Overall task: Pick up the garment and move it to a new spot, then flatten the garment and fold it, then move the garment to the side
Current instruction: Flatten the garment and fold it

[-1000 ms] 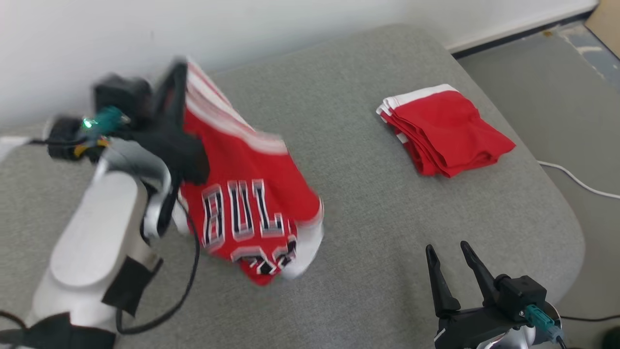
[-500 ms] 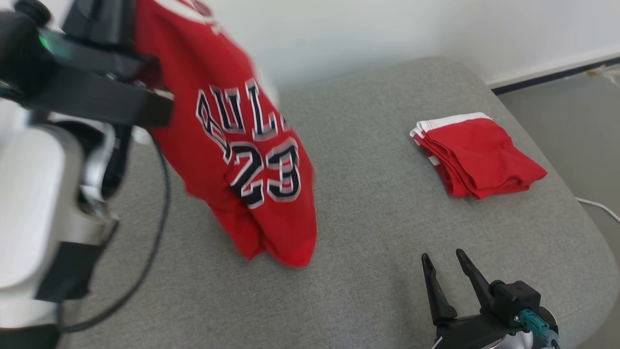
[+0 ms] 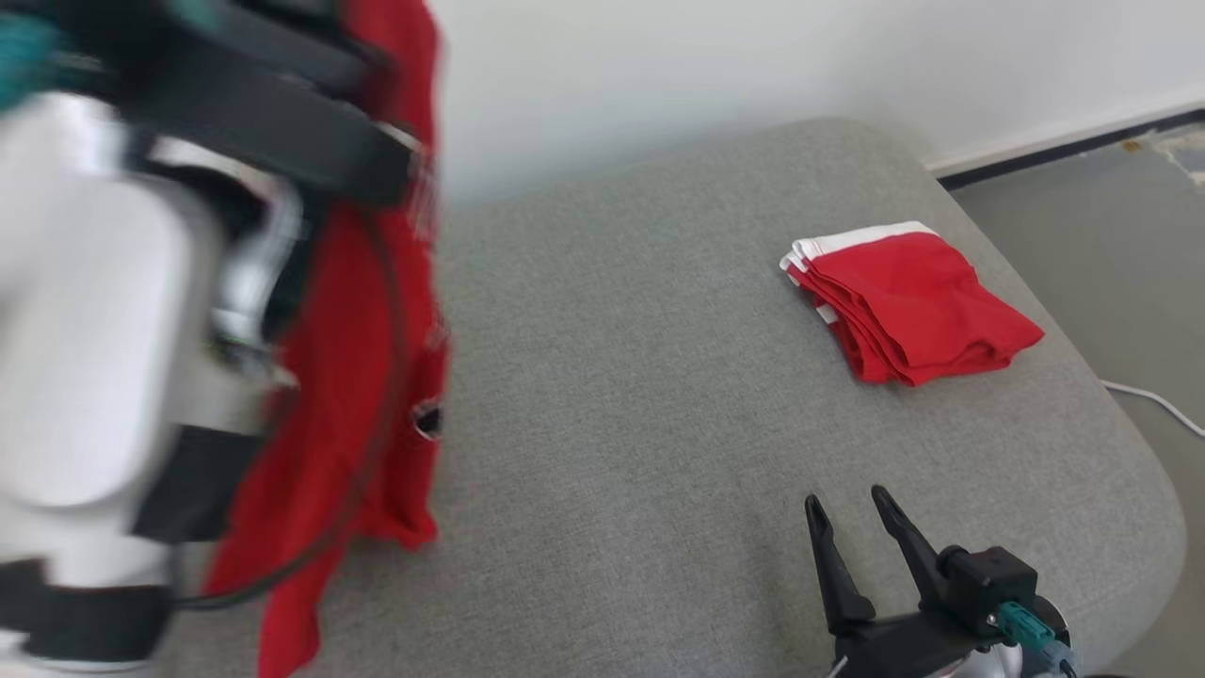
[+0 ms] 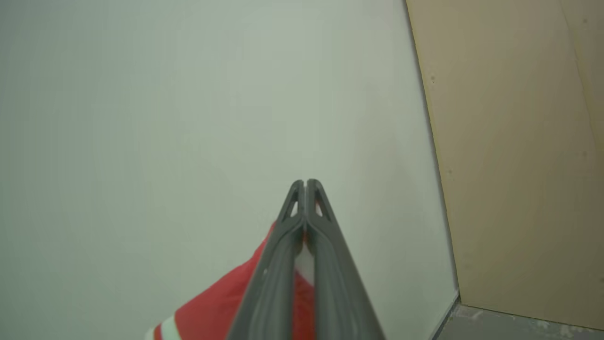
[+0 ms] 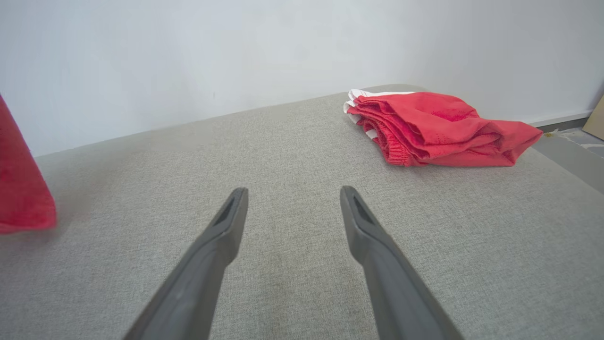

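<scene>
The garment (image 3: pixel 358 395), a red jersey with white trim, hangs in the air at the left, its lower end trailing down to the grey cushion (image 3: pixel 640 395). My left gripper (image 4: pixel 306 184) is shut on the garment (image 4: pixel 222 302), pinching its cloth between the two fingers and pointing at the pale wall. In the head view my blurred pale left forearm (image 3: pixel 94 320) covers part of the jersey. My right gripper (image 3: pixel 844 504) stands open low over the cushion's front right, nothing between its fingers (image 5: pixel 292 193). The garment's hem (image 5: pixel 19 189) shows at that view's left edge.
A folded red and white garment (image 3: pixel 913 306) lies at the cushion's far right (image 5: pixel 434 127). A white wall runs behind the cushion. The floor (image 3: pixel 1111 217) drops off to the right, with a white cable (image 3: pixel 1153 400) on it.
My left arm has lifted the jersey off the cushion and swung it up and left, so it now hangs long. The head camera shifted. The right gripper stayed put.
</scene>
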Tool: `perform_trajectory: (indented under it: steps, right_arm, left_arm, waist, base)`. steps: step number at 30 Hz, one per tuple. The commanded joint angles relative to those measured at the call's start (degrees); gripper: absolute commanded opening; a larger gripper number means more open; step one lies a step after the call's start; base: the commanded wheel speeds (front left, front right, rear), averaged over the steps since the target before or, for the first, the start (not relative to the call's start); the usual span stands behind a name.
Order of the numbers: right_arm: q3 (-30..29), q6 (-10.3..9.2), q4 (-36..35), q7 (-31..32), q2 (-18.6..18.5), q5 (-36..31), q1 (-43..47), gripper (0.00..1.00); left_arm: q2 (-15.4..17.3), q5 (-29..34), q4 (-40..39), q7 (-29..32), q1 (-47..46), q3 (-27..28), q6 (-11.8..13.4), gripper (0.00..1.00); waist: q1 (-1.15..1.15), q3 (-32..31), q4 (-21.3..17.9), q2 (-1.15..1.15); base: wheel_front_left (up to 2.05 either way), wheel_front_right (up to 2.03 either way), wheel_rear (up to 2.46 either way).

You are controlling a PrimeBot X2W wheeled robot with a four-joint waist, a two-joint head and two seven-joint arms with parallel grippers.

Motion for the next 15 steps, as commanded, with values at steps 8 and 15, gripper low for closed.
perform_trajectory:
  steps: [8,15]
  right_arm:
    - [1.28,-0.14,0.60,-0.99,0.01,0.77,-2.54,1.00]
    - [0.48,-0.14,1.39,-1.65,0.01,0.13,-2.28,1.00]
  left_arm:
    - [-10.68,-0.53,19.52,-5.34,4.91,-8.33,-1.47,1.00]
    - [-14.53,-8.56,28.67,-11.30,6.53,-13.42,-3.66,1.00]
  waist:
    - [0.01,4.19,-3.47,0.00]
    - [0.01,4.95,-3.25,0.00]
  base:
    - [0.00,0.00,0.00]
    - [0.00,0.00,0.00]
